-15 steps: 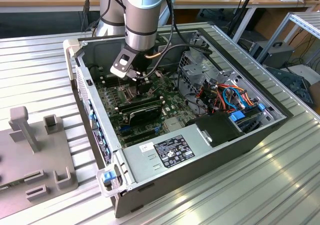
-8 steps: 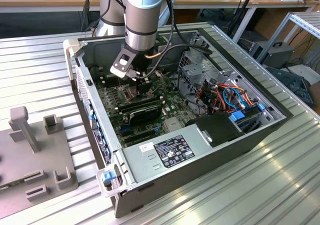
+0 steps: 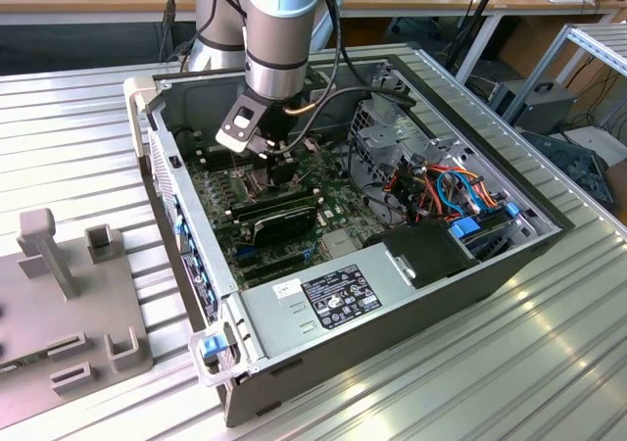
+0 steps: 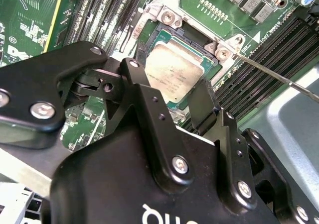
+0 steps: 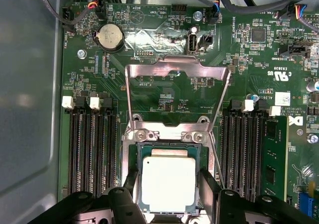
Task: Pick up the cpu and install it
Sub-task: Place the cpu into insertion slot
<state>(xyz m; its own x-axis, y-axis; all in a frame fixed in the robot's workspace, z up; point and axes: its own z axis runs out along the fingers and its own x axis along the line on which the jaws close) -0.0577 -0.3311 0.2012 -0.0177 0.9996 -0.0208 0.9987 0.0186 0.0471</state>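
The cpu (image 5: pixel 168 184), a small square chip with a silver-grey top, lies flat in the motherboard socket and also shows in the second wrist view (image 4: pixel 174 69). My gripper (image 5: pixel 168 180) hangs directly over it inside the computer case (image 3: pixel 196 265). Its two black fingers (image 5: pixel 133 181) straddle the chip, one on each side, with a thin strip of socket showing between each finger and the chip's edge. The gripper (image 4: pixel 169 87) looks open by that small margin. In the exterior view the gripper (image 3: pixel 277 171) is low over the green motherboard (image 3: pixel 245 181).
The shiny hinged socket frame (image 5: pixel 177 74) stands flipped open beyond the cpu, and its thin lever (image 4: pixel 269 69) sticks out beside it. Black memory slots (image 5: pixel 92 149) flank the socket. A drive cage (image 3: pixel 392 147), coloured cables (image 3: pixel 451 191) and a power supply (image 3: pixel 333 294) crowd the case. A grey fixture (image 3: pixel 69 314) sits outside.
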